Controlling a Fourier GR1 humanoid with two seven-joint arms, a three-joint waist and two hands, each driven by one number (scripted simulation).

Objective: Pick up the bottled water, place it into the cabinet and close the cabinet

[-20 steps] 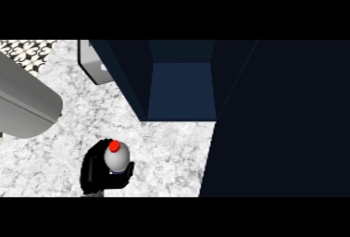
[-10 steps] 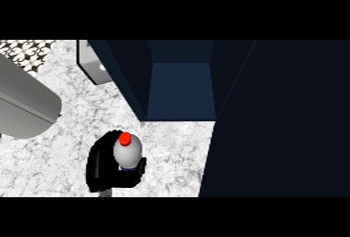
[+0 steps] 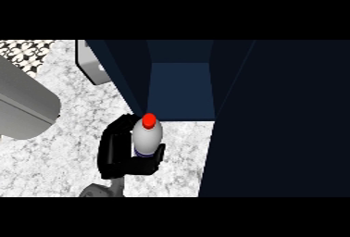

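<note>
Near the front edge of the white speckled stone worktop [image 3: 54,152], one black hand [image 3: 116,155] holds the white plastic water bottle with the red cap [image 3: 147,136]. Its fingers are curled round the bottle's lower part, so the hand is gripping it. Only one hand shows. It comes up from the bottom of the view, and I cannot tell if it is the left or the right one.

The bottle stands almost upright, with its red cap on top and leaning a little toward the dark blue open cabinet [image 3: 179,88]. The cabinet's opening lies straight ahead of the bottle, just past the cap. The bottle is near the opening but not yet inside it.

I think the next move is to push the bottle forward into the blue space. The cabinet's dark side wall is just to the left of the cap, so the bottle could bump it.

A big grey rounded thing [image 3: 24,104] sits at the worktop's left edge, well apart from the hand.
</note>
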